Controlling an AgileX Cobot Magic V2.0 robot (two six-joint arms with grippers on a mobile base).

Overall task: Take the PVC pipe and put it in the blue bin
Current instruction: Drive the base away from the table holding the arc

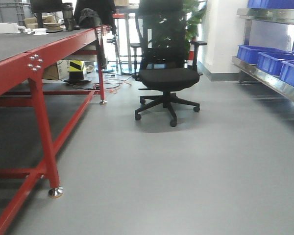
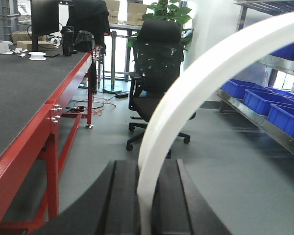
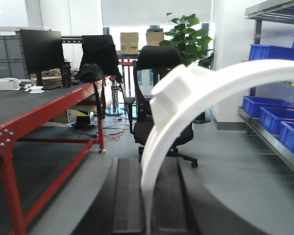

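The PVC pipe is out of view in all three views. Several blue bins (image 1: 272, 62) sit on a metal shelf at the right, also in the left wrist view (image 2: 286, 117) and the right wrist view (image 3: 291, 137). My left gripper (image 2: 146, 166) is shut, its black fingers (image 2: 122, 200) pressed against a flat curved white strip (image 2: 196, 83) that arcs up to the right. My right gripper (image 3: 146, 164) is shut the same way around a curved white strip (image 3: 220, 88) that carries a round raised part. Both grippers hang over the grey floor.
A red-framed table (image 1: 39, 73) with a dark top runs along the left, carrying a monitor (image 3: 41, 49) and small white items (image 2: 37, 55). A black office chair (image 1: 169, 78) stands ahead on the grey floor. Cables lie under the table's far end.
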